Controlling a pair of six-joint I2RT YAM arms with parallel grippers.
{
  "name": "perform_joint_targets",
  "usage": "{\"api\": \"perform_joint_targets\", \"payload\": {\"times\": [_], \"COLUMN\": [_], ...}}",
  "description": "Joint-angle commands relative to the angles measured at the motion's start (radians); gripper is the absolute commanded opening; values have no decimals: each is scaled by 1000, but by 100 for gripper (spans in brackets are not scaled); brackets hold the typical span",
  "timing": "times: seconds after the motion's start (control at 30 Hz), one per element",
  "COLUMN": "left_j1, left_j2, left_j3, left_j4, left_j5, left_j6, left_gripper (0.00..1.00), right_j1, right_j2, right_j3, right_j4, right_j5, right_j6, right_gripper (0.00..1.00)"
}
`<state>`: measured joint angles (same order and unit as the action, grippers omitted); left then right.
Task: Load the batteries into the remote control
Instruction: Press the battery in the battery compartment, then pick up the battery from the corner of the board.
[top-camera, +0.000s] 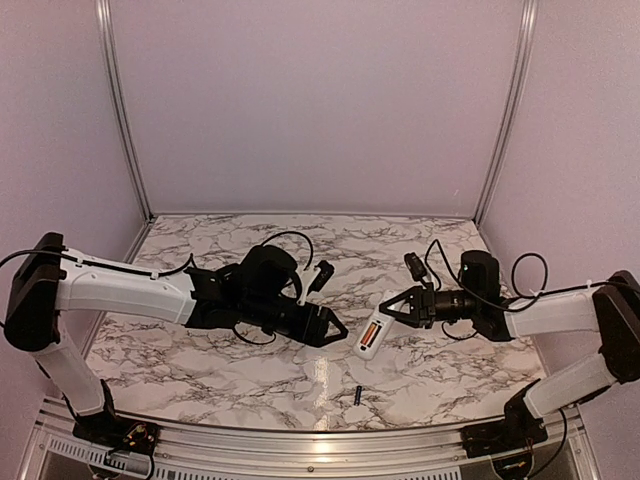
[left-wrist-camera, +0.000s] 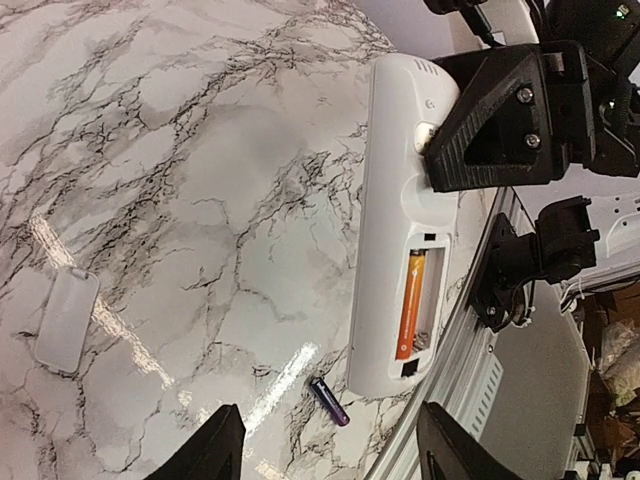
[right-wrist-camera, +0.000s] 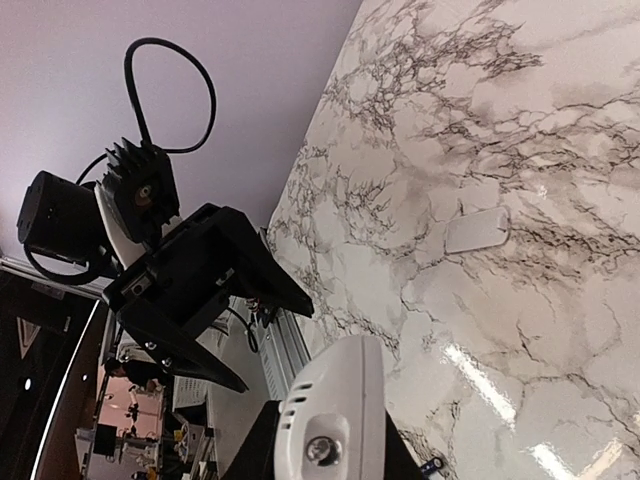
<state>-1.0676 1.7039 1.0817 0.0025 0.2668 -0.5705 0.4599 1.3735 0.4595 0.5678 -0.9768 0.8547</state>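
The white remote control is held back-up off the table, its battery bay open, with the orange-copper battery seated in one slot. In the left wrist view the remote and orange battery show clearly; the other slot is bare. My right gripper is shut on the remote's far end. The black battery lies on the marble near the front edge, below the remote's lower end. My left gripper is open and empty, its fingers apart above the black battery.
The thin white battery cover lies flat on the marble left of the remote in the left wrist view, right of it in the right wrist view. The table's metal front rail runs close to the black battery. The two grippers face each other closely.
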Motion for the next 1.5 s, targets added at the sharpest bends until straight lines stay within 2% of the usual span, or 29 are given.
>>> {"api": "perform_joint_targets", "payload": {"times": [0.0, 0.2, 0.4, 0.53, 0.7, 0.93, 1.2, 1.47], "left_j1": [2, -47, -112, -145, -183, -237, -285, -296], "left_j2": [-106, -74, 28, 115, 209, 317, 437, 486], "left_j3": [-29, -57, -28, 50, 174, 321, 504, 533], "left_j4": [-88, -119, -126, -160, -249, -374, -599, -611], "left_j5": [-78, -121, -148, -177, -206, -258, -393, -389], "left_j6": [81, 121, 90, 59, 22, 12, -3, -17], "left_gripper": [63, 62, 52, 46, 41, 40, 39, 34], "right_j1": [-54, -88, -93, -95, -116, -231, -257, -257], "right_j2": [-86, -183, -310, -350, -365, -378, -374, -386], "right_j3": [4, -2, 25, 75, 103, 84, 84, 69], "right_j4": [-156, -277, -450, -608, -705, -723, -721, -718], "right_j5": [-1, 9, 78, 182, 247, 192, 156, 150], "right_j6": [-139, -229, -343, -408, -429, -426, -432, -430], "right_gripper": [0, 0, 0, 0, 0, 0, 0, 0]}}
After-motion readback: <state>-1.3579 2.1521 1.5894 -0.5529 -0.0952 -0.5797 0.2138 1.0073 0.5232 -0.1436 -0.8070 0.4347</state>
